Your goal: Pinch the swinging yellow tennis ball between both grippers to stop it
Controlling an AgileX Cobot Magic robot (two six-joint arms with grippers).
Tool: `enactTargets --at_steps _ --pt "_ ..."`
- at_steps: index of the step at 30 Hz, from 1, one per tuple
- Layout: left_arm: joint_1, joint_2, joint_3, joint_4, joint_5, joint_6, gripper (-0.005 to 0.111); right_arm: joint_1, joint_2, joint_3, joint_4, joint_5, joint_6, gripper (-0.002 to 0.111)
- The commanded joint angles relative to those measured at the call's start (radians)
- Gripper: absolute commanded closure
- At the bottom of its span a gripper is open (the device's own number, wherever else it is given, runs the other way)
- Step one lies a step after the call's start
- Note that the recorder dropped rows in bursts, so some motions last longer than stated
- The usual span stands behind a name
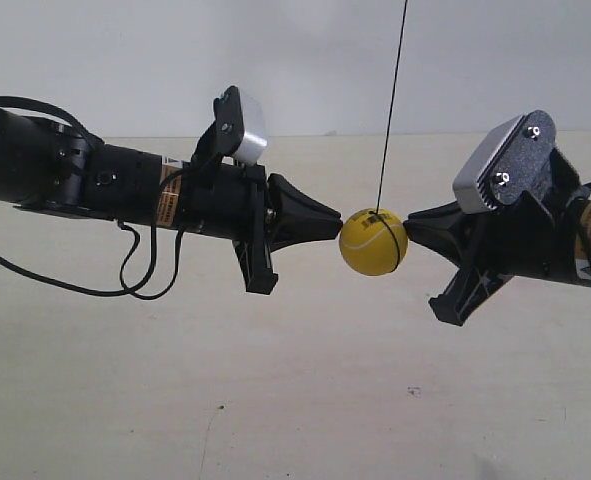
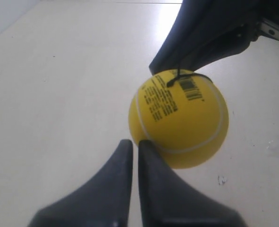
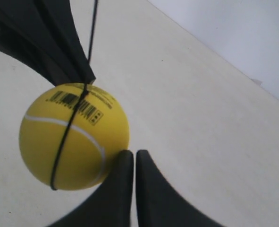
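The yellow tennis ball (image 1: 373, 241) hangs on a thin black string (image 1: 392, 100) between two black wedge-shaped grippers. The gripper at the exterior view's left (image 1: 333, 227) touches one side of the ball with its tip. The gripper at the exterior view's right (image 1: 411, 222) touches the opposite side. In the left wrist view my left gripper (image 2: 135, 144) is shut, with one fingertip against the ball (image 2: 179, 118), and the other gripper (image 2: 200, 42) stands behind the ball. In the right wrist view my right gripper (image 3: 131, 153) is shut too, its tip against the ball (image 3: 73, 137). Nothing sits between either pair of jaws.
A pale beige tabletop (image 1: 295, 380) lies well below the arms and ball, and a white wall (image 1: 305, 60) rises behind. Black cables (image 1: 135, 270) droop under the arm at the exterior view's left. A small dark speck (image 1: 412, 390) marks the table.
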Motion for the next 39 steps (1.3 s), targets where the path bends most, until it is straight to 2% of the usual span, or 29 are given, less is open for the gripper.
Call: enactTargets --at_steps 1,24,27,31,34,39 --pt "-0.005 -0.001 -0.004 -0.002 -0.011 0.004 0.102 0.0 -0.001 -0.005 0.002 0.042 -0.001 0.108" --pt "-0.005 -0.001 -0.004 -0.002 -0.006 0.004 0.102 0.0 -0.001 -0.005 0.002 0.041 -0.012 0.108" --pt "0.005 -0.002 -0.004 -0.002 0.008 0.008 0.102 0.0 -0.003 -0.005 0.062 0.044 -0.054 0.108" --pt "0.036 -0.036 -0.004 0.015 0.054 -0.027 0.102 0.0 -0.003 -0.005 0.22 0.095 -0.164 0.108" --pt "0.052 -0.088 -0.004 0.091 0.152 -0.098 0.102 0.0 -0.016 -0.005 0.335 0.11 -0.228 0.108" --pt "0.052 -0.198 0.013 0.27 0.286 -0.288 0.102 0.0 -0.125 0.004 0.347 0.153 -0.204 0.108"
